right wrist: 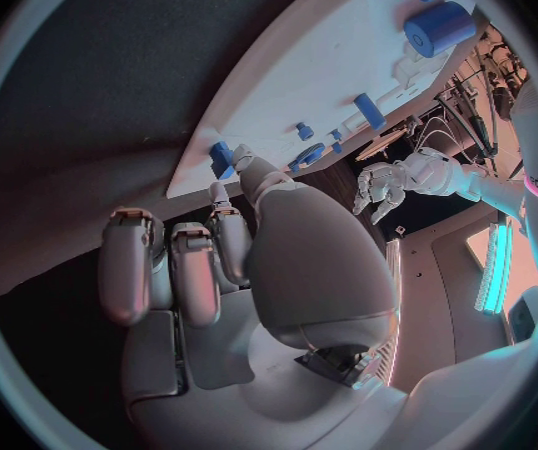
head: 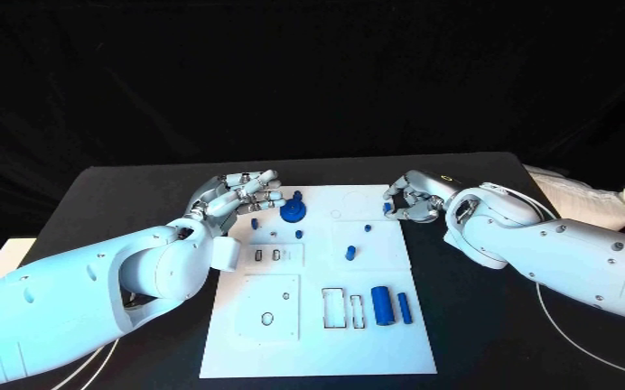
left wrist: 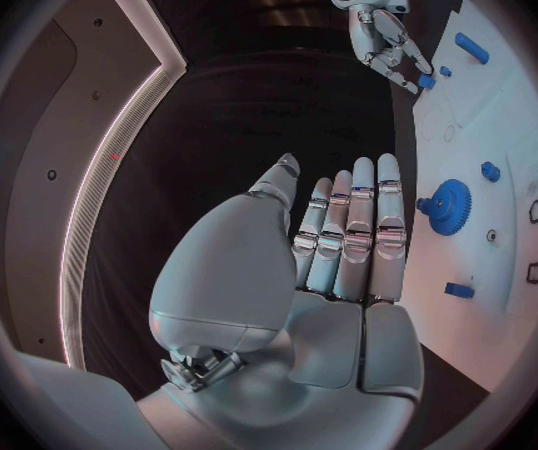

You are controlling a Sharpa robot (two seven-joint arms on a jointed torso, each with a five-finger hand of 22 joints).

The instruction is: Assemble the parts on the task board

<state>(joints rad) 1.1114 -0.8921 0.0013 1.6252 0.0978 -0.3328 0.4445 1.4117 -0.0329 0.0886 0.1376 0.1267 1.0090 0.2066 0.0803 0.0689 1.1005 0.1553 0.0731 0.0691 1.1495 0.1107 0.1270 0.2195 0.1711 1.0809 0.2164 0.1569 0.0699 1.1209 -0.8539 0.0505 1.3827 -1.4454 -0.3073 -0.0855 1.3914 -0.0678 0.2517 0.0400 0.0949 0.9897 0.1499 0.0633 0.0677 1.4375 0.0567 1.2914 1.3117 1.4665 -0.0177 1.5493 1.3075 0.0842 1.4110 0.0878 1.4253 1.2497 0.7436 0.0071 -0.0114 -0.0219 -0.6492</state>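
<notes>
My 2 hands hover at the task board's (head: 247,336) far edge.
Left hand (head: 241,193) released beside the blue gear (head: 294,209); right hand (head: 412,199) pinches a small blue part (head: 389,204), seemingly light, rigid, slippery.

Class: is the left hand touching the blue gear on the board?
Apart. The left wrist view shows a narrow dark gap between the left hand and the blue gear.

We see a black bench (head: 117,191) carrying the white task board (head: 377,336) at its middle (small blue parts (head: 382,305) lie on that board).

White task board (head: 391,336) mid-table; blue parts (head: 382,305) scattered on it.
</notes>
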